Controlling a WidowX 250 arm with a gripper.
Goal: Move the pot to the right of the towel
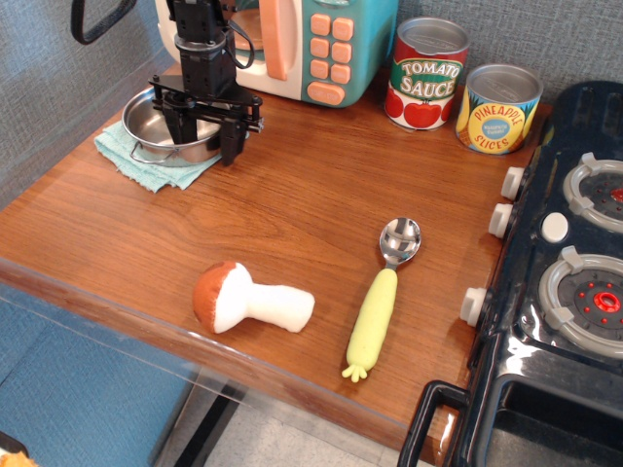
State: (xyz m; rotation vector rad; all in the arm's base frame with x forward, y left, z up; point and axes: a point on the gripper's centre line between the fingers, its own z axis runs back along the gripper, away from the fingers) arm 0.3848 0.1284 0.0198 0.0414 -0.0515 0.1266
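Note:
The shiny steel pot [156,119] sits on the light teal towel [131,161] at the back left of the wooden table. My black gripper [204,144] hangs open over the pot's right side. One finger reaches down inside the pot and the other finger [230,148] stands outside its right rim, so the jaws straddle the rim. The pot's wire handle shows at its front left. The gripper hides part of the pot's right wall.
A toy microwave [311,44] stands just behind the pot. A tomato sauce can [425,73] and a pineapple can [498,108] stand at the back right. A toy mushroom [248,300] and a yellow-handled spoon [382,297] lie near the front. A black stove [574,253] borders the right edge.

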